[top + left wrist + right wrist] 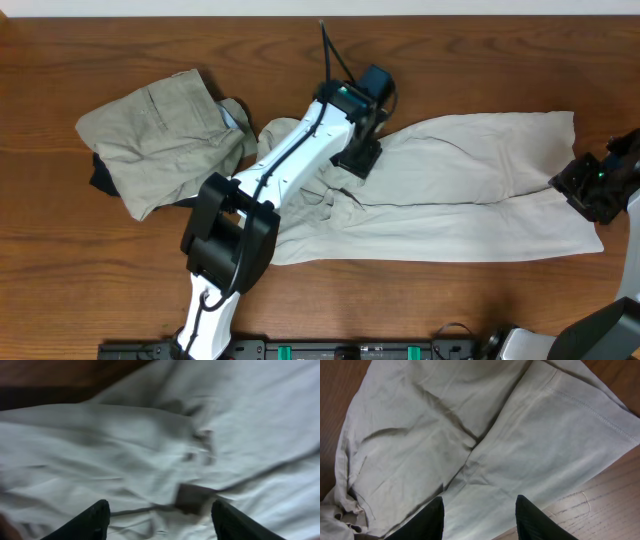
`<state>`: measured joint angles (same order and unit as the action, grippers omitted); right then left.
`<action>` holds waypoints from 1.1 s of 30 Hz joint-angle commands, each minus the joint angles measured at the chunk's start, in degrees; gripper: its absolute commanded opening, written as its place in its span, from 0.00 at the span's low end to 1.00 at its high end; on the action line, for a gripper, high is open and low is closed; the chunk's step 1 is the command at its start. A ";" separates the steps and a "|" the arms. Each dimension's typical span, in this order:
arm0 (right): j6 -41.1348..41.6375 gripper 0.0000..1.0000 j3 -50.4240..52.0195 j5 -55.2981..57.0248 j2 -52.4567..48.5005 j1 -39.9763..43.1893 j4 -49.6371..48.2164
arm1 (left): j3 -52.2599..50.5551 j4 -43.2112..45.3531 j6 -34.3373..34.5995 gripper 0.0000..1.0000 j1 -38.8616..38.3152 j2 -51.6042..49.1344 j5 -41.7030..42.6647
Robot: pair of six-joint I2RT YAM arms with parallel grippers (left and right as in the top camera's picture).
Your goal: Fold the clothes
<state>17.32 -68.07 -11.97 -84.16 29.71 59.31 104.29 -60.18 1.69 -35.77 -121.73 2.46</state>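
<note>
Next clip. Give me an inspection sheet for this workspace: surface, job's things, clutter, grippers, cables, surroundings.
Surface: brown wooden table, no stains seen.
Job's things: cream-white garment spread from centre to right, wrinkled; khaki-tan garment bunched at left.
Clutter: dark cloth peeking from under the khaki-tan garment; loose thread on the wood.
Grippers: left gripper open above the left part of the cream-white garment, holding nothing; right gripper open over that garment's right end.
Cables: black cable sticking up beside the left gripper.
Surroundings: pale strip beyond the far edge; black rail along the near edge.
</note>
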 commanded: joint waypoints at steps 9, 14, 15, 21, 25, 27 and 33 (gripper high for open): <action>-0.70 0.45 0.33 0.15 -0.22 -0.50 -0.39 | -3.28 7.67 0.48 0.69 3.54 -4.17 3.21; -0.70 0.45 0.33 0.13 -0.22 -0.50 -0.35 | -3.30 12.92 -0.37 0.70 2.38 -5.60 3.10; -0.68 0.45 0.33 0.13 -0.22 -0.50 -0.35 | -3.30 13.29 -0.68 0.71 2.21 -5.66 3.08; -0.70 0.45 0.33 -0.15 -0.22 -0.52 -0.35 | -3.30 13.97 -0.81 0.71 1.92 -7.37 3.08; -0.70 0.46 0.33 -0.26 -0.22 -0.55 -0.35 | -3.30 13.35 -0.81 0.62 1.92 -8.31 3.08; -0.70 0.46 0.33 -0.26 -0.22 -0.55 -0.35 | -3.30 13.31 -0.83 0.43 1.92 -8.24 3.06; -0.70 0.46 0.33 -0.26 -0.22 -0.55 -0.35 | -2.91 11.50 -0.76 0.14 1.92 -6.34 -1.07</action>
<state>17.32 -68.07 -11.99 -84.16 29.71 58.94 101.01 -47.70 1.41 -33.98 -129.01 4.71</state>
